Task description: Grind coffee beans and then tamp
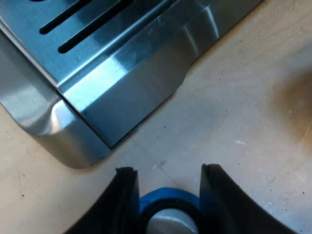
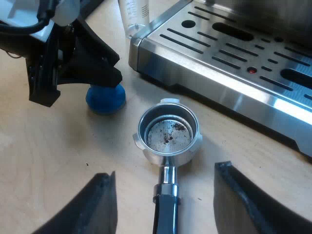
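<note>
Closest in, the right gripper (image 2: 163, 170) hangs with its two black fingers spread wide, holding nothing, and straight below that gap lies the dark handle (image 2: 165, 212) of the metal holder (image 2: 168, 131). Holder flat on the wooden surface (image 2: 63, 156), long axis running straight away from the gripper: handle end nearest, basket at the far end, open side up, just a few dark specks on its floor. So by my reading no grinding is done yet, and the right arm is the one lined up for the pick. A descent onto the handle, fingers closing across it, is what this calls for.

Further out, near the basket, the blue tamper (image 2: 106, 97) stands on the surface with the left gripper (image 1: 167, 168) down on it. From that arm's own camera the fingers sit tight against the blue on both sides, gripping it.

Beyond, the slotted steel tray of the espresso machine (image 2: 234, 68) sits close to the holder but not touching, and the measuring glass (image 2: 132, 17) stands just at its corner.
</note>
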{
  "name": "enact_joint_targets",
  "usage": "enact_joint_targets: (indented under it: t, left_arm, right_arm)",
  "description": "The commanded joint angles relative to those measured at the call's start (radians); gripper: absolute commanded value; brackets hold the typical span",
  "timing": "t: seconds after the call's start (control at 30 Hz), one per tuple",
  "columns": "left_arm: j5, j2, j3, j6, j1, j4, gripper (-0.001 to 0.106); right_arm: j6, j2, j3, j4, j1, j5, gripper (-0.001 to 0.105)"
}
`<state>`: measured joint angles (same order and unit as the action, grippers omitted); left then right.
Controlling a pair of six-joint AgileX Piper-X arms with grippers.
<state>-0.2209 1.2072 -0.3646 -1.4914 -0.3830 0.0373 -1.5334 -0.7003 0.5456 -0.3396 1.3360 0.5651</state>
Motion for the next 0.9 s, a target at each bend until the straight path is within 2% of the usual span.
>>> enact_joint_targets:
  t: [0.03, 0.07, 0.13, 0.17, 0.23, 0.33, 0.57, 0.8, 0.9]
  left_arm:
    - [0.007, 0.005, 0.0, -0.015, 0.0, 0.003, 0.021]
    - [0.007, 0.005, 0.0, -0.016, 0.0, 0.003, 0.025]
    - [0.007, 0.005, 0.0, -0.015, 0.0, 0.003, 0.041]
    - [0.007, 0.005, 0.0, -0.015, 0.0, 0.003, 0.043]
    - [0.007, 0.005, 0.0, -0.015, 0.0, 0.003, 0.055]
    - [0.007, 0.005, 0.0, -0.015, 0.0, 0.003, 0.064]
    - [0.007, -0.028, -0.002, -0.015, 0.0, 0.005, 0.066]
    - [0.007, -0.145, -0.002, -0.034, 0.0, 0.014, 0.066]
    - [0.007, -0.211, -0.025, -0.057, 0.0, 0.077, 0.066]
  right_arm:
    - [-0.017, 0.004, 0.003, 0.008, -0.007, -0.008, 0.047]
    - [-0.017, 0.004, 0.003, 0.008, -0.007, -0.008, 0.047]
    - [-0.017, 0.004, 0.003, 0.008, -0.007, -0.008, 0.047]
    - [-0.017, 0.004, 0.003, 0.008, -0.007, -0.008, 0.047]
    - [-0.017, 0.004, 0.003, 0.008, -0.007, -0.008, 0.047]
    - [-0.017, 0.004, 0.003, 0.008, -0.007, -0.008, 0.047]
    - [-0.017, 0.004, 0.003, 0.008, -0.007, -0.008, 0.047]
    - [-0.017, 0.004, 0.003, 0.008, -0.007, -0.008, 0.047]
    - [-0.015, 0.004, 0.003, 0.008, -0.007, -0.008, 0.047]
